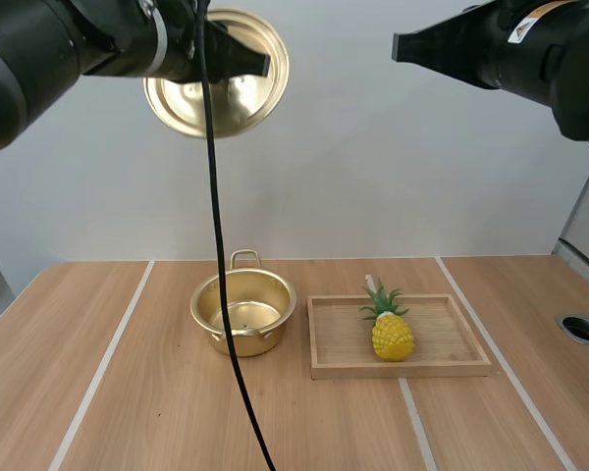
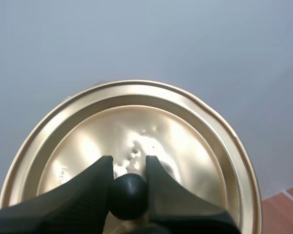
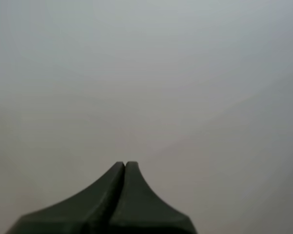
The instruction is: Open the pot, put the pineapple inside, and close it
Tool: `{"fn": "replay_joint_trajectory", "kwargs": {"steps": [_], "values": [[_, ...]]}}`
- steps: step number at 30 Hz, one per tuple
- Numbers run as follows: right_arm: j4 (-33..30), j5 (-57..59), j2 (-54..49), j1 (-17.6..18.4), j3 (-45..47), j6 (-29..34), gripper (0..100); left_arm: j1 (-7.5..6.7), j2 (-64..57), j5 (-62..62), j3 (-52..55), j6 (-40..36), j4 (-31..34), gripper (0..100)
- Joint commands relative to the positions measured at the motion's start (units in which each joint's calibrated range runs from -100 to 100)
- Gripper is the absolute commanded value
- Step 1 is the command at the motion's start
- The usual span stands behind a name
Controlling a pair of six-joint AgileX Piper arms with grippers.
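Observation:
The gold pot [image 1: 243, 312] stands uncovered on the table, left of the wooden tray [image 1: 398, 368]. A yellow pineapple [image 1: 391, 328] with green leaves stands upright in the tray. High above the table, my left gripper [image 1: 260, 64] is shut on the black knob [image 2: 129, 196] of the gold lid [image 1: 218, 74], which is tilted on edge facing the wall. In the left wrist view the lid [image 2: 136, 146] spreads out past the fingers [image 2: 88, 190]. My right gripper [image 1: 401, 46] hangs high at the right, shut on nothing; its fingers [image 3: 124, 168] lie together as one wedge.
The wooden table has pale stripes running front to back. A round grommet hole [image 1: 582, 328] sits at the table's right edge. A grey wall rises behind the table.

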Motion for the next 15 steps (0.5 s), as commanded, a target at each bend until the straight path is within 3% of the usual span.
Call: {"fn": "replay_joint_trajectory", "kwargs": {"steps": [1, 15], "values": [[0.4, 0.8, -0.4, -0.2, -0.4, -0.4, 0, 0.08, -3.2, -4.0, -2.6, -0.2, -0.1, 0], [0.4, 4.6, -0.2, -0.2, -0.4, -0.4, 0, 0.08, -12.1, -8.8, -6.8, -0.2, -0.1, 0]]}}
